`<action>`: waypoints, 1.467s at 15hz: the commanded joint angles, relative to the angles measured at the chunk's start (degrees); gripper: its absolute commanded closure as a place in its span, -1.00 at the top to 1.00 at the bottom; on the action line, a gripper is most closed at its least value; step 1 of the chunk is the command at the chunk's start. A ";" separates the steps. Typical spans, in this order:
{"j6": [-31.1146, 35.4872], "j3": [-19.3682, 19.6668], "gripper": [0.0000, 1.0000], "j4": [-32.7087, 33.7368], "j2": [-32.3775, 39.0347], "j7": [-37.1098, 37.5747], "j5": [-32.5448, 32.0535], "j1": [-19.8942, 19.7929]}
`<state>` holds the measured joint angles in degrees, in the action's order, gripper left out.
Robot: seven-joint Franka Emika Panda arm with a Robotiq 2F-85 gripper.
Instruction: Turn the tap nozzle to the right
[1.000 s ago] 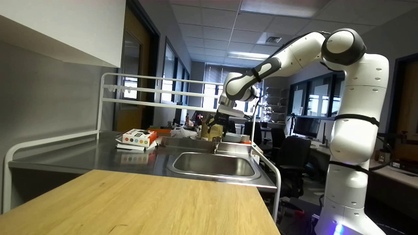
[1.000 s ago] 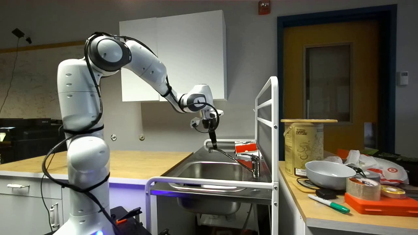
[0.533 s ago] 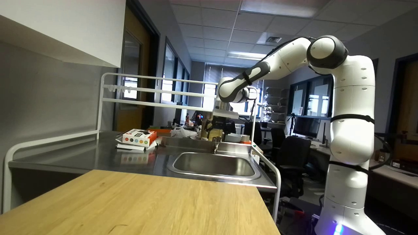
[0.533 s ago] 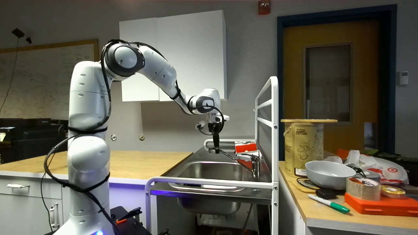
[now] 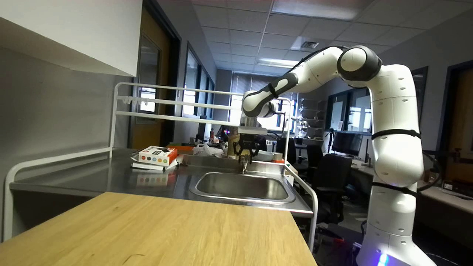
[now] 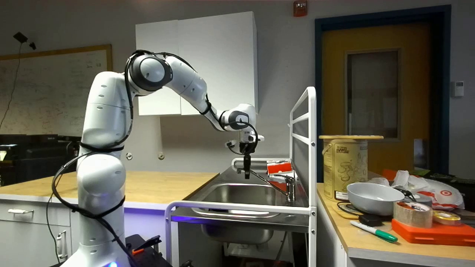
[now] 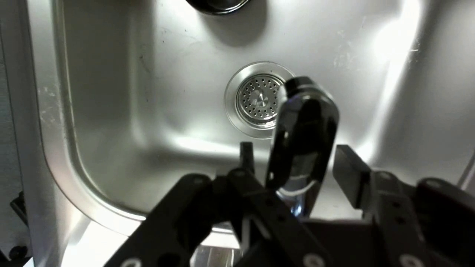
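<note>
The tap nozzle is a slim shiny metal spout. In an exterior view it slopes up from the tap base over the sink [image 6: 265, 181]. In the wrist view the nozzle [image 7: 306, 122] stands out over the drain and lies between my two fingers, with a gap to the right finger [image 7: 350, 174]. My gripper [image 7: 297, 163] is open around it and points down. In the exterior views the gripper [image 6: 247, 173] hangs at the spout's free end and stands in line with the tap [image 5: 244, 166]. Contact with the left finger cannot be told.
The steel sink basin [image 5: 240, 187] lies below the gripper. A white tubular rack [image 6: 311, 148] rises behind the tap. An orange and white box [image 5: 157, 155] lies on the steel counter. A dark round object [image 7: 219, 5] shows at the wrist view's top edge.
My gripper has swung from tilted to hanging straight and moved down over the spout's free end, towards the rack. The arm has leaned forward. The nozzle shows no clear movement.
</note>
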<state>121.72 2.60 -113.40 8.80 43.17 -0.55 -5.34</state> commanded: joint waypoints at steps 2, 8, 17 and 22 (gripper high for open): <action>-3.42 1.29 -0.59 3.62 1.87 1.49 0.81 1.51; -4.80 1.77 -0.74 4.54 2.56 1.59 1.06 1.62; -4.58 2.83 -0.72 3.22 2.21 0.86 1.78 1.08; -4.20 3.87 -0.73 1.62 1.41 0.16 3.24 0.39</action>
<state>118.08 5.47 -110.90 11.23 43.68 1.01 -4.80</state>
